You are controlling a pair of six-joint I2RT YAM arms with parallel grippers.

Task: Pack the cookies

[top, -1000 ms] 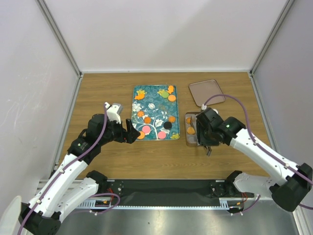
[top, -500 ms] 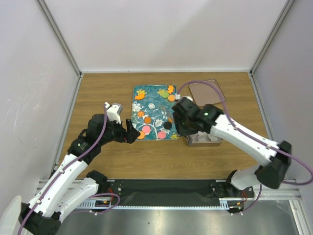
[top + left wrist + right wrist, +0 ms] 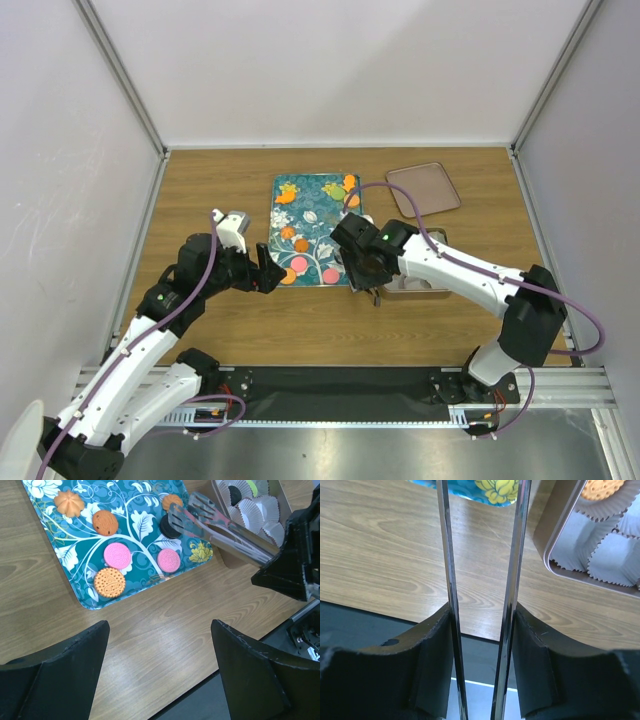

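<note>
The right jaws are half closed on long steel tongs (image 3: 220,527). The tongs' empty tips have been swung from the square metal tin (image 3: 560,545) back to the small round cookies (image 3: 117,555) on the teal floral tray (image 3: 80,597), beside a black cookie (image 3: 170,526). An orange biscuit (image 3: 602,487) is seen in the tin. The left jaws are spread wide, empty, above the wooden table (image 3: 165,625). Another pick-up seems due.
</note>
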